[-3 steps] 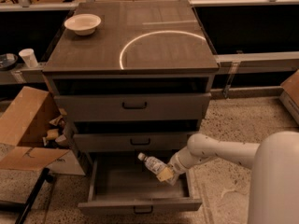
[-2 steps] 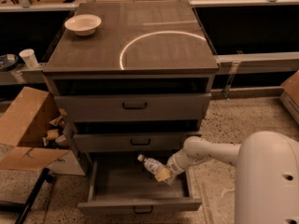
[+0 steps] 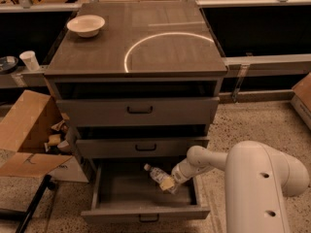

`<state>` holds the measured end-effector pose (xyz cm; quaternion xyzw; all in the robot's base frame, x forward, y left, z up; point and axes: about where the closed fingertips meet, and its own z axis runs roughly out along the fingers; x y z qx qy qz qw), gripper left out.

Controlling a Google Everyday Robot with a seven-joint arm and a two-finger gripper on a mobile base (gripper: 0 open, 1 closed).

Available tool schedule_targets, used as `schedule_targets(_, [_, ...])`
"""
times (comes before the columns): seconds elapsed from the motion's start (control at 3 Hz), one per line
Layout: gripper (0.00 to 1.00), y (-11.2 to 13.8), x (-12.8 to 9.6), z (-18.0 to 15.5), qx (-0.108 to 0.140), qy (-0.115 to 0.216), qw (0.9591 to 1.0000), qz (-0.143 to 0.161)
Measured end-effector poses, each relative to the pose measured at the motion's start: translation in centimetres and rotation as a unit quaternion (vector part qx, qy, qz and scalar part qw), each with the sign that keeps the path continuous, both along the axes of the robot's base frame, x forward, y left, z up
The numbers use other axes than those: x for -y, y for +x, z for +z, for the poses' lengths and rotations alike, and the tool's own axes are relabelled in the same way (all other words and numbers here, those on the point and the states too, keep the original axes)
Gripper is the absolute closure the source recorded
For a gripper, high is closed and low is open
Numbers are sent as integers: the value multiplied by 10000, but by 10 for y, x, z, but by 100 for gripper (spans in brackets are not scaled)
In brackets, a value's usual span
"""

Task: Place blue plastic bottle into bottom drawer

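The gripper (image 3: pixel 168 183) is down inside the open bottom drawer (image 3: pixel 112 213), near its right side, and it is starting to let go of the blue plastic bottle (image 3: pixel 156 174) at its bottom end. The bottle sticks out up and to the left of the gripper, tilted, with its white cap at the far end. A moment ago the bottle was a little bit higher, so the gripper has come down a small way and the bottle is now lower in the drawer. The big white arm (image 3: pixel 257 178), to the right of the gripper, has also leaned in closer. The bottle looks like it hangs just over the drawer floor, but I cannot tell if it touches it yet. This means the job is almost done: the bottle is in the right place, and the gripper only needs to finish letting go and pull back out. The drawer floor to the left of the gripper has lots of room. The middle drawer (image 3: pixel 146 147) sits just above the gripper, so it should come out low and slow. The white bowl (image 3: pixel 86 25) is far above, on top.
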<state>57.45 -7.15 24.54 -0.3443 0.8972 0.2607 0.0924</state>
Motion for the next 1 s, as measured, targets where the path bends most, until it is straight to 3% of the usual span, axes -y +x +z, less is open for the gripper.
schedule_targets(1.0, [18, 1, -14, -48, -477, 189, 9986, -107])
